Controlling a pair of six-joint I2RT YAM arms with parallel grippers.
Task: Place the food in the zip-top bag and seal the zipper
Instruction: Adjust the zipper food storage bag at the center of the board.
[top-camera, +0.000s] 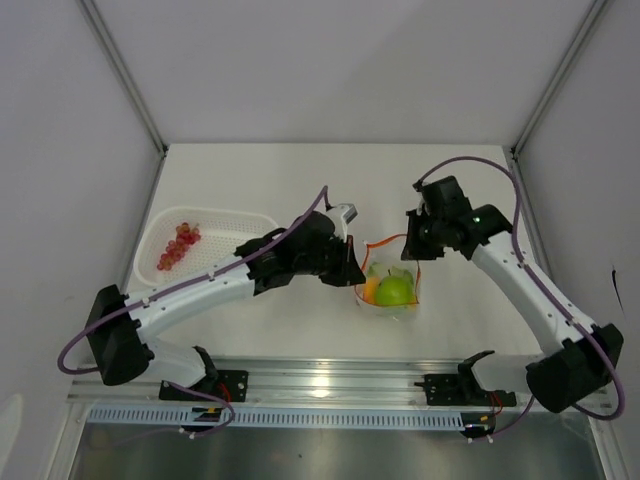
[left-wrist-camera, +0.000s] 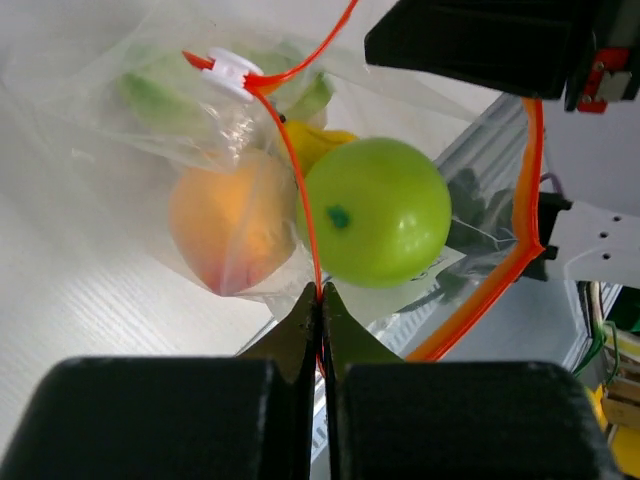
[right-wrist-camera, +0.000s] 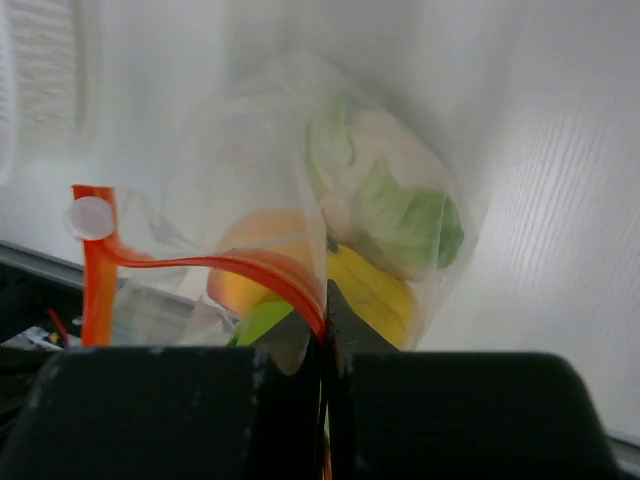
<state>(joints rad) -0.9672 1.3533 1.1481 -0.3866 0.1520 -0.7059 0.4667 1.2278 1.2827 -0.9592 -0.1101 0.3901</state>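
The clear zip-top bag (top-camera: 392, 300) hangs between both grippers with its mouth spread wide. Inside it lie a green apple (left-wrist-camera: 375, 210), a round orange (left-wrist-camera: 228, 225), a yellow piece (right-wrist-camera: 378, 292) and a pale whitish piece (right-wrist-camera: 385, 190) with green on it. My left gripper (left-wrist-camera: 321, 288) is shut on the red-orange zipper (left-wrist-camera: 298, 185) at the bag's left edge. Pinching the zipper (right-wrist-camera: 235, 266) on the opposite side, my right gripper (right-wrist-camera: 326, 285) is also shut. A white slider (left-wrist-camera: 230, 72) sits on the strip. The grapes (top-camera: 178, 248) lie in the basket.
A white perforated basket (top-camera: 235, 222) stands at the left of the table, behind my left arm. The table's near edge with its metal rail (top-camera: 330, 385) runs on my side of the bag. Grey walls enclose the table on three sides.
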